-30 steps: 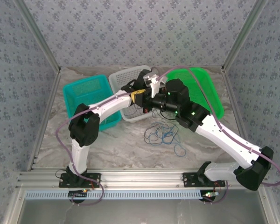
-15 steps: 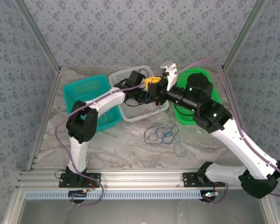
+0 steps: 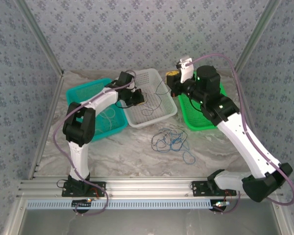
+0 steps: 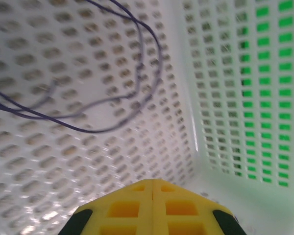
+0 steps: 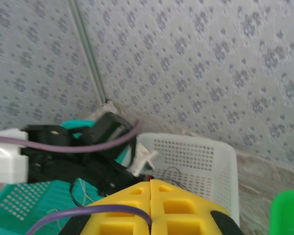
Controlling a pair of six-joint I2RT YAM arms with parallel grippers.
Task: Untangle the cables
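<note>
A pile of cables (image 3: pixel 170 139), blue and dark, lies on the table (image 3: pixel 122 152), at 6 o'clock from the white basket (image 3: pixel 168 96). One dark cable (image 4: pixel 112 100) loops inside the white basket. A pale cable (image 3: pixel 107 115) lies in the teal basket (image 3: pixel 83 93), at 9 o'clock. The left gripper (image 4: pixel 153 182) is in the white basket, jaws closed tight. The right gripper (image 5: pixel 150 182) is up high by the green basket (image 3: pixel 206 120), at 3 o'clock, jaws closed too.
</note>
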